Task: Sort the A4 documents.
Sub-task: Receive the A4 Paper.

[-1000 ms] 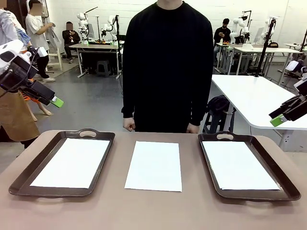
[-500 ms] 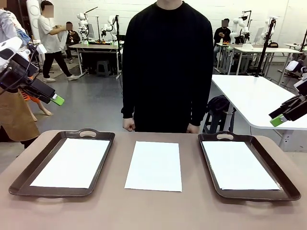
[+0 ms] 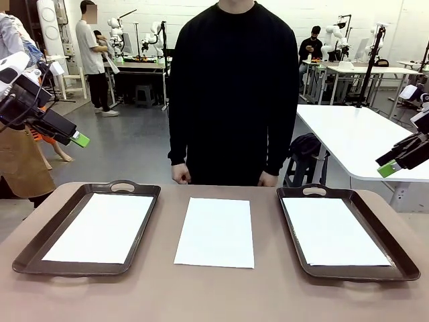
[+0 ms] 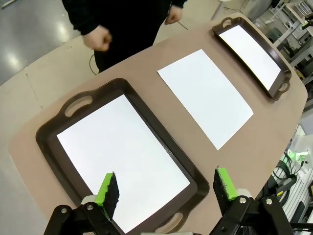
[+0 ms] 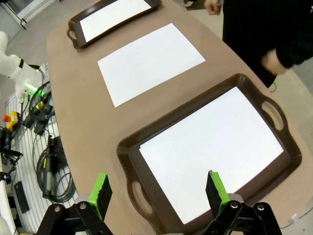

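Observation:
A white A4 document [image 3: 215,232] lies bare on the brown table, midway between two dark brown trays. Another sheet [image 3: 100,228] lies in the left tray [image 3: 124,187], and a third sheet [image 3: 333,231] in the right tray [image 3: 315,192]. My left gripper [image 3: 80,141] hangs high above the table's left end, open and empty; in its wrist view its fingers [image 4: 108,191] frame the left tray's sheet [image 4: 120,156]. My right gripper [image 3: 385,169] hovers high at the right, open and empty, over the right tray's sheet [image 5: 212,152].
A person in a black top [image 3: 231,94] stands at the far edge with both fists [image 3: 179,176] near the table rim. Cables and gear [image 5: 44,171] lie on the floor beside the table. Other white tables [image 3: 355,137] stand behind at the right.
Both arms and all three sheets stay put. A person in the background has walked to the right.

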`<act>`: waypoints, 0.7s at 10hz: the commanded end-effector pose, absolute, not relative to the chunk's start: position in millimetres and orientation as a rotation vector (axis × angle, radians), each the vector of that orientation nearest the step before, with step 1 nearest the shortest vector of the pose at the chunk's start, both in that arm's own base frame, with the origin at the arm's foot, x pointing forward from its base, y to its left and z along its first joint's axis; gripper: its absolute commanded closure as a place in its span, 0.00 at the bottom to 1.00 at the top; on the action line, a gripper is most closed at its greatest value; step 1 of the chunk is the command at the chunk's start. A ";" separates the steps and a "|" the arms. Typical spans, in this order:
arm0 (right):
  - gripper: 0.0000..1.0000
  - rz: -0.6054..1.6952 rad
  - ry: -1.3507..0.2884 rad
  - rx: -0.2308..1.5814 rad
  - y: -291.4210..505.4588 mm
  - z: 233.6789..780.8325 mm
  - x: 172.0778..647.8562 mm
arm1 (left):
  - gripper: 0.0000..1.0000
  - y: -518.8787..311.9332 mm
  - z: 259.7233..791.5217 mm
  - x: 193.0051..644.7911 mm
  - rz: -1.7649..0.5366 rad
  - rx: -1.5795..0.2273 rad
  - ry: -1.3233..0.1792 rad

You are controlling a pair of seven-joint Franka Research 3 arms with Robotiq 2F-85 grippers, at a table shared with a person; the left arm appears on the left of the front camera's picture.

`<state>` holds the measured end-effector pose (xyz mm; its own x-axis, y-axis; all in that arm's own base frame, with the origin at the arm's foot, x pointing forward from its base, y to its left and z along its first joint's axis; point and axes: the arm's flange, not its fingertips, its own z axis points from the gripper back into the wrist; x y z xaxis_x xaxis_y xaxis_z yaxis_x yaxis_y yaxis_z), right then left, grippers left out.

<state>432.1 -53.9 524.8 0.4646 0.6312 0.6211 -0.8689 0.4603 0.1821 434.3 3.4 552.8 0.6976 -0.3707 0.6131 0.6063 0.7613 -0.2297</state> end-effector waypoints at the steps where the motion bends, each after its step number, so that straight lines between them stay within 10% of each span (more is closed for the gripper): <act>1: 0.00 0.972 -0.517 0.513 -53.6 524.3 432.6 | 0.00 2.1 553.3 434.4 -0.568 -0.433 -0.575; 7: 0.00 0.972 -0.517 0.513 -53.6 524.3 432.6 | 0.00 2.1 553.3 434.4 -0.568 -0.433 -0.575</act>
